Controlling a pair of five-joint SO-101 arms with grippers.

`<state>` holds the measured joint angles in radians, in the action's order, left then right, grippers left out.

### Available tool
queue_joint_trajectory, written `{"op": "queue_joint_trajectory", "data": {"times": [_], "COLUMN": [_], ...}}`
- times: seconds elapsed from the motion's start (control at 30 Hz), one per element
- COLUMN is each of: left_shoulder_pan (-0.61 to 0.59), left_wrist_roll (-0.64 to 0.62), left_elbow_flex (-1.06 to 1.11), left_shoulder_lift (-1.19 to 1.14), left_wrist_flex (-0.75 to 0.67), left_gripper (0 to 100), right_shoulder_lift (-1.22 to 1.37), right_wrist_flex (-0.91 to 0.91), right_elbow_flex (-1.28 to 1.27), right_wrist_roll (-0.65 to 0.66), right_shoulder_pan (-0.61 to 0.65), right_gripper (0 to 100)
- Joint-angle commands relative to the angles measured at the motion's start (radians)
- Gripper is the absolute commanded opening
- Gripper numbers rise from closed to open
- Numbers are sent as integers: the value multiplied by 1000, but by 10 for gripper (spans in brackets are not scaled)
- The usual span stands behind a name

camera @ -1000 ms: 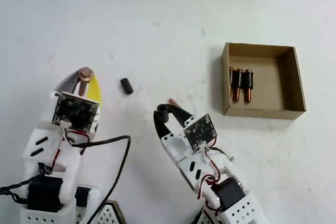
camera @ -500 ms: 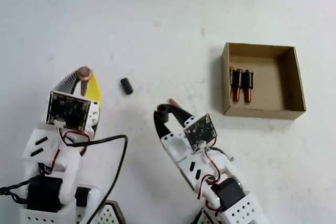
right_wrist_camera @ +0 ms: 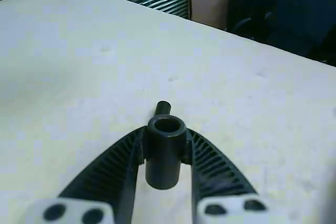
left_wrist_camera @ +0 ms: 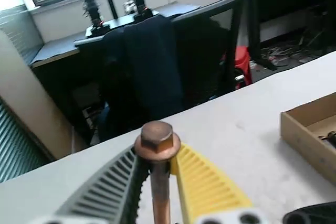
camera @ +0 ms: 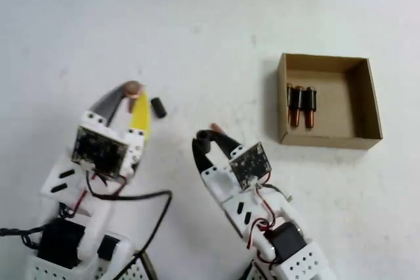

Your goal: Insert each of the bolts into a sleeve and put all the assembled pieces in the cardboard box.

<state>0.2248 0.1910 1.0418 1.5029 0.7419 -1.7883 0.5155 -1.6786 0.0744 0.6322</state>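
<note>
Left of the worktop's centre, the left hand (camera: 132, 95) pinches a copper bolt (left_wrist_camera: 157, 142) by its shank, head uppermost; a spare sleeve (camera: 157, 107) lies just beside. At centre, the right hand (camera: 207, 141) clamps a black sleeve (right_wrist_camera: 166, 153), bore open upward. The step looks to call for bringing the bolt's tip squarely over that bore, then lowering gently. Three assembled pieces (camera: 300, 104) lie in the cardboard box (camera: 371, 100) toward the right edge.

Copper hex bolt (camera: 133, 88) clamped in left tool (camera: 131, 98), head at the tips. Black sleeve (camera: 203, 139) upright in right tool (camera: 207, 143), bore up. Second sleeve (camera: 157, 107) loose on desk (camera: 216, 50), near the bolt. Three assembled pieces (camera: 301, 105) side by side in box (camera: 328, 141).
</note>
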Motion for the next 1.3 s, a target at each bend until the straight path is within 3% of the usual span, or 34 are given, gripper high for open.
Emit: {"op": "queue_joint_trajectory", "data": {"times": [0.0, 0.13, 0.33, 0.57, 1.27], "left_shoulder_pan": [65, 67, 94, 236, 246], "left_wrist_roll": [-127, -315, -414, -327, -281], "left_elbow_flex": [-9, -11, -8, -8, 117], "left_shoulder_lift": [18, 18, 16, 13, 18], "left_wrist_flex": [-41, -41, -89, -127, -132], "left_gripper": [23, 23, 24, 24, 23], "right_shoulder_lift": [-12, -12, -12, -12, -12], "right_wrist_flex": [-21, -62, -133, -125, -74], "right_elbow_flex": [-8, -5, -8, -8, -11], "right_wrist_roll": [-9, -12, -12, -3, -2], "right_shoulder_pan": [-1, 7, 33, 104, 110], "right_gripper": [17, 17, 17, 17, 17]}}
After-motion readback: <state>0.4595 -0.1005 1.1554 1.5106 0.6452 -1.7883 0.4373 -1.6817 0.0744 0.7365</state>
